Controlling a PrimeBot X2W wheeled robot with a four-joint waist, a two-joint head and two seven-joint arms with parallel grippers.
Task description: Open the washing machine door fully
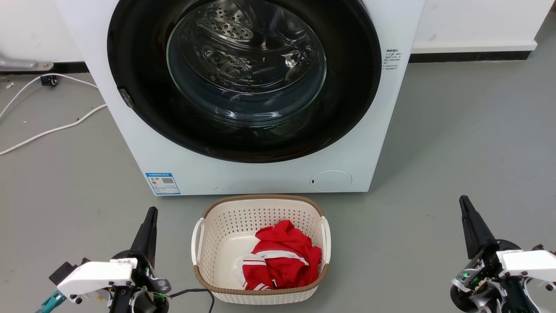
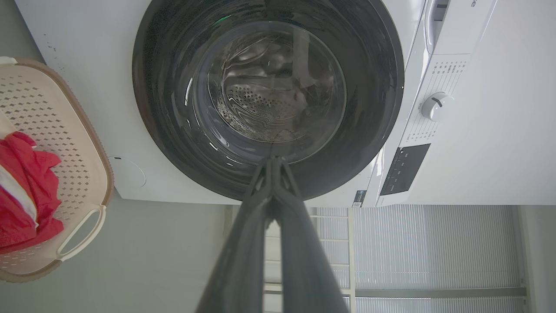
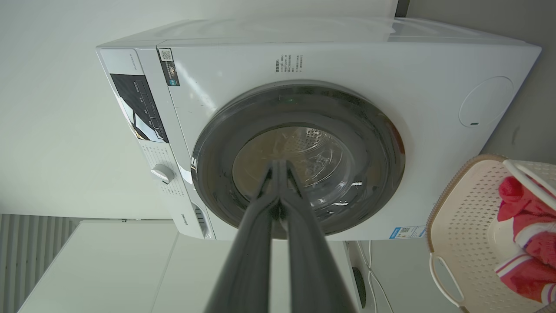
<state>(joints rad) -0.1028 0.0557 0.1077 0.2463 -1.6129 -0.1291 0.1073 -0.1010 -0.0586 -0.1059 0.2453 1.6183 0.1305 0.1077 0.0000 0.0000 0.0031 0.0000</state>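
The white washing machine [image 1: 278,174] stands straight ahead on the floor. Its door [image 1: 130,56], a glossy black ring around a bulging glass bowl, lies flush against the machine's front, with a small metal catch on its left rim. The door [image 2: 165,108] also fills much of the left wrist view, and in the right wrist view the door [image 3: 382,143] appears grey. My left gripper [image 1: 151,211] is at the lower left, shut and empty, well short of the machine. My right gripper [image 1: 463,200] is at the lower right, shut too, holding nothing.
A cream perforated laundry basket [image 1: 208,261] with a red-and-white garment [image 1: 282,261] sits on the floor between my grippers, just in front of the machine. White cables [image 1: 52,128] trail across the grey floor at the left. A small round white flap [image 1: 331,180] sits low on the front panel.
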